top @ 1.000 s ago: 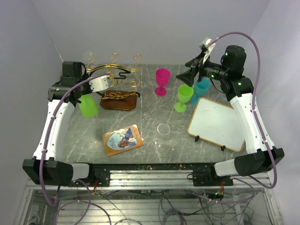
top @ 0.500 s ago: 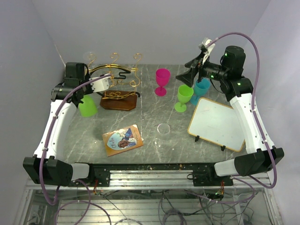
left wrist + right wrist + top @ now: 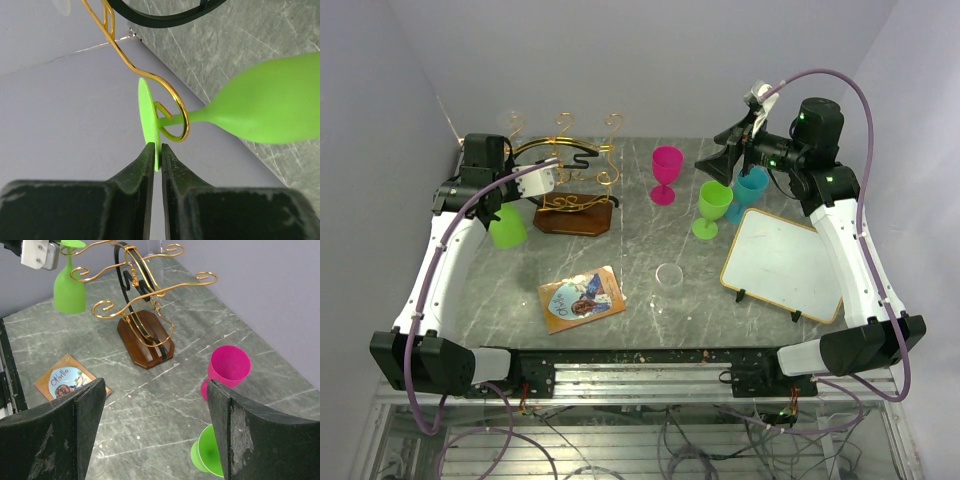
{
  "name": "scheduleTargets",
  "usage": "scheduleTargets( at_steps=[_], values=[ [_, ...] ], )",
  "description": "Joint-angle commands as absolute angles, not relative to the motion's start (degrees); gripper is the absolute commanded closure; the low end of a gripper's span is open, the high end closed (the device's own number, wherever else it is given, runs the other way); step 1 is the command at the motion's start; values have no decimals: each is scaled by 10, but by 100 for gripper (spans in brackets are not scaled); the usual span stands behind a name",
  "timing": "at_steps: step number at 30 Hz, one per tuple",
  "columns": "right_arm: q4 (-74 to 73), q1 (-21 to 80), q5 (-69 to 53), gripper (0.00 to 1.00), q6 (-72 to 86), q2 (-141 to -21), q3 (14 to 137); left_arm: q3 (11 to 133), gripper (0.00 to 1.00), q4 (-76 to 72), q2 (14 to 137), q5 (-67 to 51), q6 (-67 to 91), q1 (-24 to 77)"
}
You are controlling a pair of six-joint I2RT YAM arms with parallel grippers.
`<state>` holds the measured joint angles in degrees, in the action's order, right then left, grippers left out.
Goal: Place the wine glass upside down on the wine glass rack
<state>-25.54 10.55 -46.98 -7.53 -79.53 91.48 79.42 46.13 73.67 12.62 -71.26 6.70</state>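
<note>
A white left arm (image 3: pixel 439 266) and right arm (image 3: pixel 860 264), with black joints and bases, each trailing a lavender cable (image 3: pixel 820 71). The right gripper (image 3: pixel 156 385) has black, scuffed fingers (image 3: pixel 245 440).

green wine glass (image 3: pixel 270 102) — inverted, stem in curl | gold rack (image 3: pixel 575 218) — upright
</note>
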Motion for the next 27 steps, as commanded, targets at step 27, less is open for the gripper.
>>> scheduleTargets(
  at_steps=[27],
  values=[
    [-263,100,-424,18,-126,-788,914,846,61,532,724,106,-680,76]
  ],
)
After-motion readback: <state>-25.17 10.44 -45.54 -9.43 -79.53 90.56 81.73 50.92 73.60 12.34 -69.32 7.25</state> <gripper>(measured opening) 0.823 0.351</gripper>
